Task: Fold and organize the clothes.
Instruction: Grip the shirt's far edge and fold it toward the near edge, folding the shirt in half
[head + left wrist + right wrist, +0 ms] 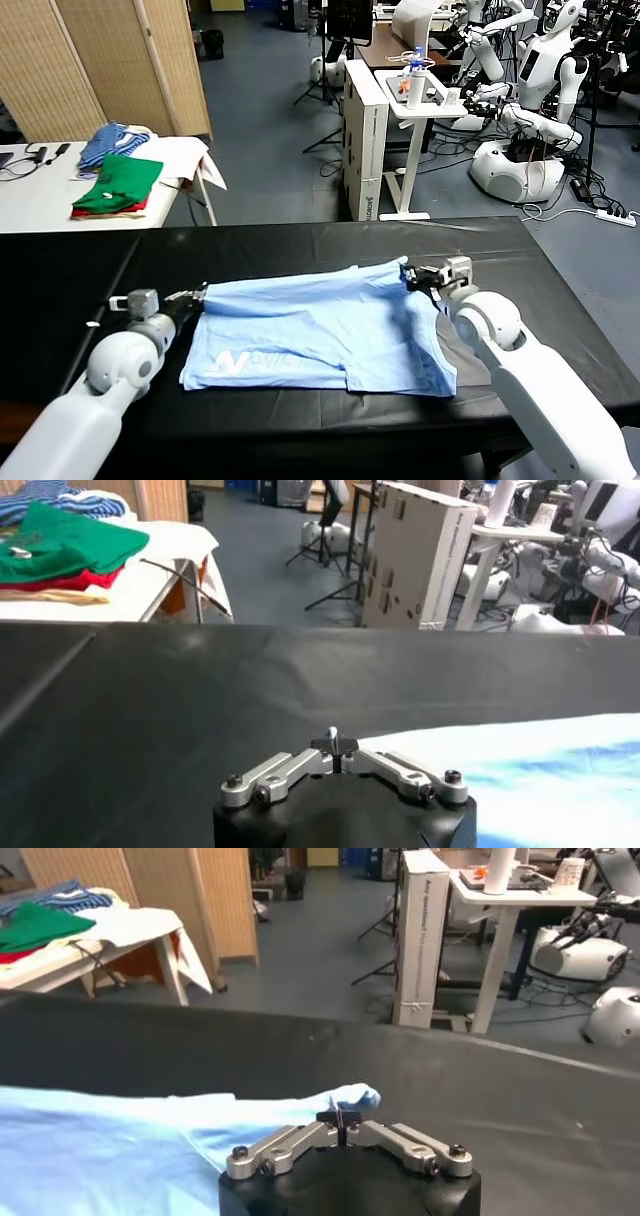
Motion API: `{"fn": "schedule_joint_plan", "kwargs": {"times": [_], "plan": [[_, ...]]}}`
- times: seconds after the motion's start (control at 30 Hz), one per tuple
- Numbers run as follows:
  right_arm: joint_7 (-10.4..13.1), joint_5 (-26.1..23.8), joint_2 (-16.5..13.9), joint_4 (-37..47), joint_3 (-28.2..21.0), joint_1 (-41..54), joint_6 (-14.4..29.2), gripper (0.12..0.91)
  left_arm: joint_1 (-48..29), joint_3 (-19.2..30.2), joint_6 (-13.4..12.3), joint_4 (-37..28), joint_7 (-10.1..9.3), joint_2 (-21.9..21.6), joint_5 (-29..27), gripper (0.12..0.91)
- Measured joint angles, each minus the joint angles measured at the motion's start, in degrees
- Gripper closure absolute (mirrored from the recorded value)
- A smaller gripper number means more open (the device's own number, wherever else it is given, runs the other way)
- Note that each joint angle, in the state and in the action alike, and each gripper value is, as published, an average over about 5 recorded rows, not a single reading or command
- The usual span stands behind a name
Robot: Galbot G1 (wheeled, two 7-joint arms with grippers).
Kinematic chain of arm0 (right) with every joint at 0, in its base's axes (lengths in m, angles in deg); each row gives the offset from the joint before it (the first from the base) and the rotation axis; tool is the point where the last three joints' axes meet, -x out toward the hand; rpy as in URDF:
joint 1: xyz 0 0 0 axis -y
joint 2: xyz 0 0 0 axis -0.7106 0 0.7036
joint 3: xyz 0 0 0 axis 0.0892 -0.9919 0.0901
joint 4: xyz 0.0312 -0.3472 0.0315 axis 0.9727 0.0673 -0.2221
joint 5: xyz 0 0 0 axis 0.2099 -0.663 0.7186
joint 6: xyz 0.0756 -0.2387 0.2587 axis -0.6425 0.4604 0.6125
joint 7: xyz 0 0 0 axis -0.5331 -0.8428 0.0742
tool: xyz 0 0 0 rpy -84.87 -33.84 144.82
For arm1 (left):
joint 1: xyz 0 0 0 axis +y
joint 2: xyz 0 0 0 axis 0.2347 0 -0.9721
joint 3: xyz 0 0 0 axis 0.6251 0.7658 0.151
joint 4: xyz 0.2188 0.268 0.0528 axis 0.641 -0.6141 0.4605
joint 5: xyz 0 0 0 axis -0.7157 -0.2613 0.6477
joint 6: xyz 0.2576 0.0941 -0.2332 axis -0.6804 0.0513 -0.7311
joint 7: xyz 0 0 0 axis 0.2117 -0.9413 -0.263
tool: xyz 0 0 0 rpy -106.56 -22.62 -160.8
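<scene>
A pale sky-blue T-shirt [320, 330] lies partly folded on the black table [80, 270], with a white printed mark [235, 363] near its front left. My left gripper [200, 294] is at the shirt's far left corner. Its jaws are shut [333, 745], and the cloth edge [540, 760] meets them. At the far right corner my right gripper [408, 276] is shut [340, 1118] on the fabric. A small tip of blue cloth [355, 1096] pokes out past the jaws, and the rest of the shirt [100, 1148] spreads away from them.
A white side table beyond the far left holds folded green and red garments [118, 185] and a blue-striped and white pile [110, 140]. Behind the black table stand a white desk unit [365, 130] and other robots [520, 150] on the grey floor.
</scene>
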Motion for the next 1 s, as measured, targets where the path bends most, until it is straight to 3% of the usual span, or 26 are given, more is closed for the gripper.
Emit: {"fn": "schedule_joint_plan", "kwargs": {"times": [0.47, 1.0], "plan": [[-0.47, -2.07, -1.84, -6.43, 3.82, -8.92, -1.42, 0.886, 9.27, -3.98, -0.8, 6.56, 1.22, 0.32, -2.31, 0.883], [-0.83, -3.65, -1.83, -8.65, 5.75, -15.99, -2.21, 0.886, 13.43, -4.94, -1.78, 6.99, 2.24, 1.74, -4.99, 0.883]]}}
